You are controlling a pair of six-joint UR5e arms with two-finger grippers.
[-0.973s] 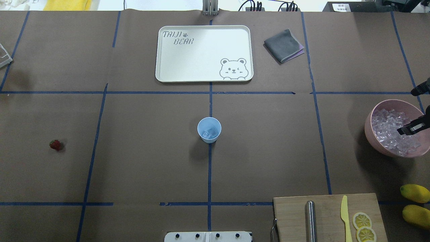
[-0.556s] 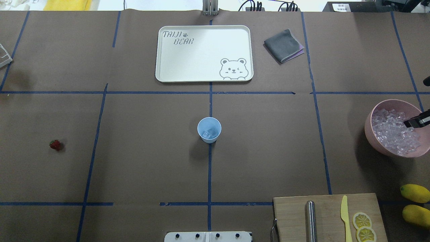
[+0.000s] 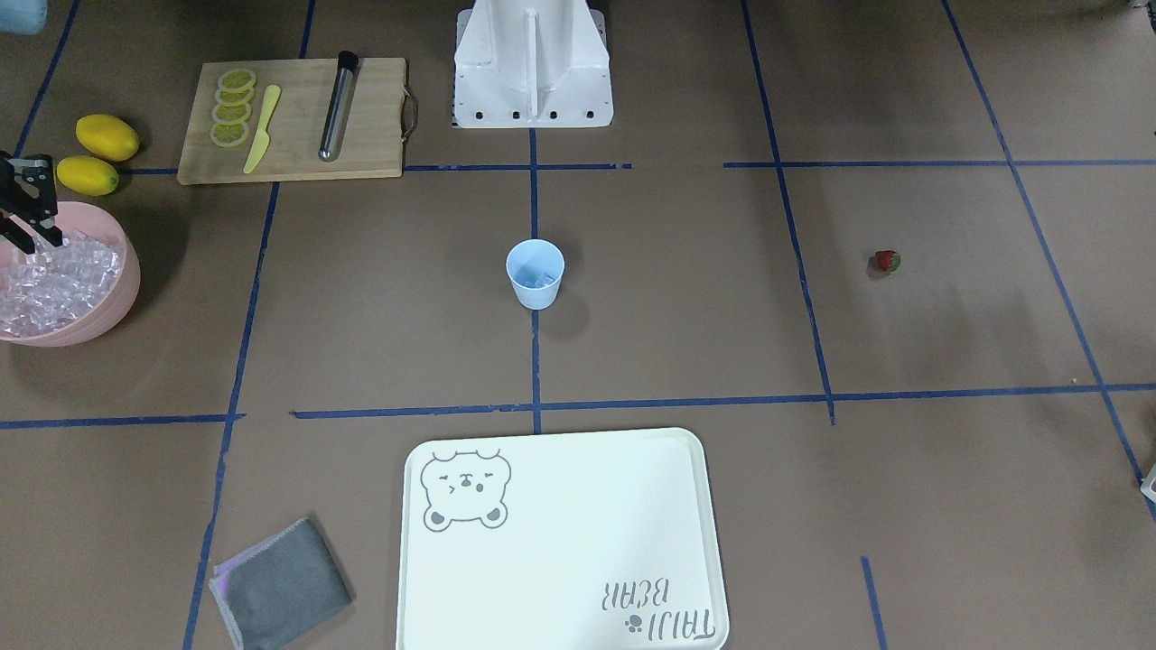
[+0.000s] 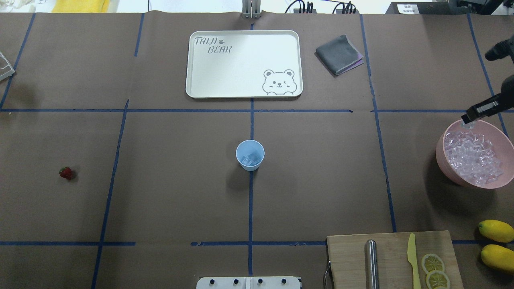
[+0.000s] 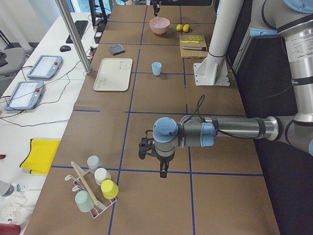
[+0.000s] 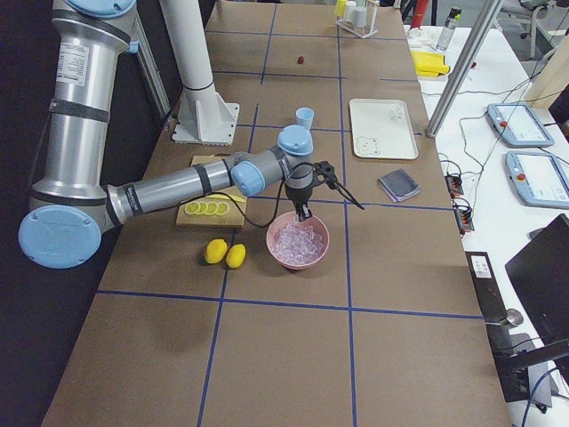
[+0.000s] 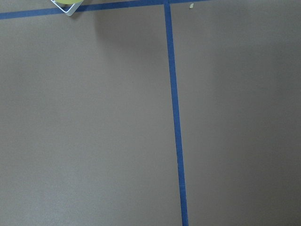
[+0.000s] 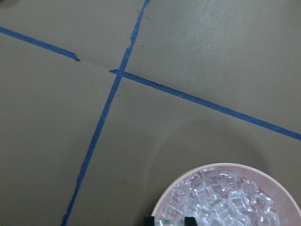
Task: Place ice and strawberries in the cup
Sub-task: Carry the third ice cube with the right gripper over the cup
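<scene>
The pale-blue cup [image 4: 249,154] [image 3: 535,271] stands upright at the table's centre with a few ice cubes in its bottom. My right gripper [image 4: 466,121] [image 3: 36,242] [image 8: 169,221] hangs over the far rim of the pink bowl [image 4: 441,154], shut on a clear ice cube. More ice [image 4: 472,158] [image 8: 221,197] fills that bowl. The strawberry [image 4: 66,173] [image 3: 888,261] lies alone on the table far to the left. My left gripper [image 5: 151,156] shows only in the exterior left view, low over bare table near the cup rack, and I cannot tell its state.
A white bear tray [image 4: 192,92] and a grey cloth [image 4: 339,54] lie at the far side. A cutting board [image 4: 349,257] holds a metal rod, a yellow knife and lemon slices. Two lemons [image 4: 496,230] lie beside it. A rack of cups [image 5: 95,193] stands at the left end.
My right gripper has lifted out of the ice in the bowl and moved toward the bowl's far rim, holding a cube. The cup and the strawberry have not moved.
</scene>
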